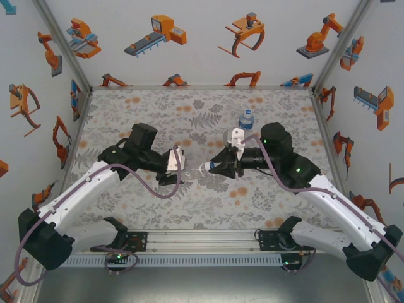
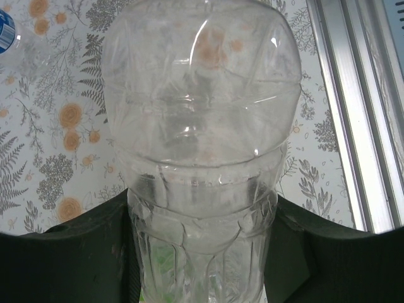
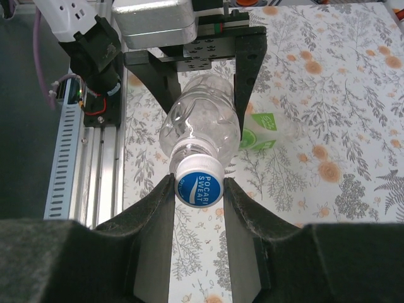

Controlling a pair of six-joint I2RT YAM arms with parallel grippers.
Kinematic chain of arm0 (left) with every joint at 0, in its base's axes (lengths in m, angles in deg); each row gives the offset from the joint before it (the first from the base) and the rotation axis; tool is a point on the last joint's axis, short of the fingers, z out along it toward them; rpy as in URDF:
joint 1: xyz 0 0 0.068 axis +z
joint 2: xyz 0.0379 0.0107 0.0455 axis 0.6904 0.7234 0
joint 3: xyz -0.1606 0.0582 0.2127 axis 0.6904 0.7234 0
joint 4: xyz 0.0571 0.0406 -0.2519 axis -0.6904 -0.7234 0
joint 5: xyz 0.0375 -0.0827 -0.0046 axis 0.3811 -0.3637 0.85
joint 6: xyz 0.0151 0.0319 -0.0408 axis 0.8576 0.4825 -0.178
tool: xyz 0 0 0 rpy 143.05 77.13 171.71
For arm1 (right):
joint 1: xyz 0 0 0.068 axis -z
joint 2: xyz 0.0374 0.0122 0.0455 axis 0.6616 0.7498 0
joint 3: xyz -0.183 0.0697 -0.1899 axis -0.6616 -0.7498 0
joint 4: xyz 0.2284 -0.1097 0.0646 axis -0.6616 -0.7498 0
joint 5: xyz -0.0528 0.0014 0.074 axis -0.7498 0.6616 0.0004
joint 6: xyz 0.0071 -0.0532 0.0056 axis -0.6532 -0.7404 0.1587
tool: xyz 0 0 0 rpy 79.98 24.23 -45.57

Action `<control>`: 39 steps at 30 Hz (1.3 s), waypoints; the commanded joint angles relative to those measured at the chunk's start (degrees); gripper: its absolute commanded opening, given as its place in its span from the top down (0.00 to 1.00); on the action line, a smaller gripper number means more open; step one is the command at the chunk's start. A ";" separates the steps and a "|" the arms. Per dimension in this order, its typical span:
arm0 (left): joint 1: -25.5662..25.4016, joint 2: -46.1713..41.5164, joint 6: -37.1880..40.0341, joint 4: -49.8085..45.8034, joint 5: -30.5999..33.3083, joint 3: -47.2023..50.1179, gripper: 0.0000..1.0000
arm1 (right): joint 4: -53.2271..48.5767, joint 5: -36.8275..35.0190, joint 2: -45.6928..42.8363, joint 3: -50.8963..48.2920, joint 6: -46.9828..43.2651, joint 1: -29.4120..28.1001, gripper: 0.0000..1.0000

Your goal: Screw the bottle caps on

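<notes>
Bottle cap (image 3: pixel 197 183): small round screw cap with a white skirt and a blue printed top. It sits on the neck of the plain clear bottle (image 3: pixel 203 123), which is held lying roughly level in the air above the table (image 3: pixel 341 95), between the two arms. Whether the thread is run fully home cannot be told. Handling, by judgement: the cap is light, rigid and hard-sided, of smooth plastic that may slip. It is best taken across the skirt on opposite sides, square to the bottle's axis, so that turning does not cock it on the thread. Right pincer (image 3: pixel 197 191): closed on the cap, one dark padded finger on either side of the skirt. Bottle: empty by the look of it, thin-walled and very light, likely to dent or twist under a hard squeeze, and probably stiffer toward the shoulder and base than at mid-body. Left pincer (image 2: pixel 202 252): closed on the bottle's body, a finger on each flank, on the part away from the cap. Its hold would need to resist rotation without crushing. Beyond: green-labelled bottle (image 3: pixel 266 134) on the table just past the held one, apparently on its side. Blue-labelled bottle (image 1: pixel 247 118) stands upright farther back, near the right arm. Aluminium rail (image 3: pixel 82 164) runs along the table's near edge.
</notes>
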 commanded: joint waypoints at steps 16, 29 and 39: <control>-0.31 0.40 -0.04 -0.71 -1.91 -2.43 0.93 | -6.46 2.07 1.24 2.87 -4.94 -0.96 1.00; -0.30 0.52 -0.40 -1.32 -3.23 -2.90 0.94 | -4.74 -0.87 2.23 3.03 -12.27 -3.25 1.00; -0.33 2.27 0.65 -4.78 -4.29 -4.87 1.00 | -12.52 1.18 5.48 7.66 -28.22 -4.11 1.00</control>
